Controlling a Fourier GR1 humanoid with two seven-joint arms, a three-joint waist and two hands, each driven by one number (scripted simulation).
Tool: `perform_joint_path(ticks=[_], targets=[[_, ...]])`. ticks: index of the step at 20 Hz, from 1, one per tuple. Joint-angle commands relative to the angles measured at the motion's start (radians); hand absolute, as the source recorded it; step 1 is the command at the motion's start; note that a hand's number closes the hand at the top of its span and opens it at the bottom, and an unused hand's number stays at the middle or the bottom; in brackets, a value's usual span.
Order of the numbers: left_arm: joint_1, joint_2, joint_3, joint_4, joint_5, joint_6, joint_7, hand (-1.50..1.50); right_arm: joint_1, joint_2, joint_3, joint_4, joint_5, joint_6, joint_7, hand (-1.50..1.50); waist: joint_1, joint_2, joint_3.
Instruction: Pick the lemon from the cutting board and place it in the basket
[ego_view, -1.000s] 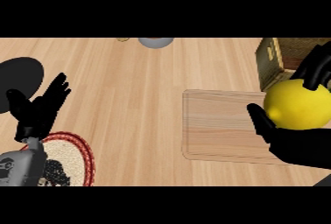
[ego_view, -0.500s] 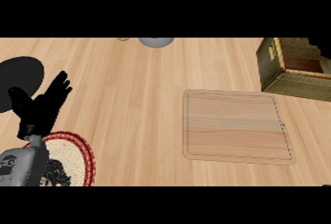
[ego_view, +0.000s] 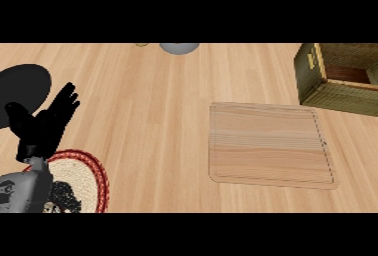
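Lying bare on the wooden counter (ego_view: 162, 100), the cutting board (ego_view: 269, 145) has no lemon on it, so the pick seems to be behind us, judging only from that. Where the lemon is cannot be told: it shows nowhere in the head view, neither on the board, nor on the counter, nor in the part of the basket's opening that can be seen. The basket (ego_view: 332, 80) stands at the upper right, just beyond the board's far corner, cut off by the view's edge. Its olive walls and a strip of brown floor show, and that strip holds nothing visible.

The right hand is out of sight entirely, so nothing can be said of its fingers or of what it may hold. The left hand (ego_view: 44, 127) rests at the left of the view, fingers spread and pointing up, holding nothing, well apart from the board.

Other things lie around: a dark round plate (ego_view: 26, 87) behind the left hand, a woven mat with a red border (ego_view: 85, 170) under the left forearm, and a grey round thing (ego_view: 179, 47) at the far edge.

My judgement is that the lemon is off the board but its placement in the basket is unconfirmed.
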Motion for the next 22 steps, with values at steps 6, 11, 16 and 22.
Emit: perform_joint_path(ticks=[6, 11, 16, 22], targets=[[0.045, 0.009, 0.024, 0.011, 0.025, -0.044, -0.038, 0.0, 0.035, -0.029, -0.041, 0.309, -0.01, -0.185, -0.274, 1.5, 0.001, 0.0, 0.0], [0.009, -0.028, -0.015, -0.023, -0.012, 0.007, 0.001, 0.0, -0.018, -0.031, -0.099, 0.427, 0.051, -0.365, -0.191, -1.5, 0.006, 0.003, 0.0], [-0.036, 0.051, 0.044, 0.021, 0.031, -0.056, 0.036, 0.0, -0.095, -0.097, -0.062, 0.671, 0.034, -0.366, -0.352, -1.5, 0.01, 0.003, 0.0], [-0.038, -0.01, 0.006, 0.045, -0.03, 0.012, -0.002, 0.0, -0.126, -0.108, -0.082, 0.678, -0.072, -0.31, -0.42, -1.5, -0.004, -0.002, 0.0]])
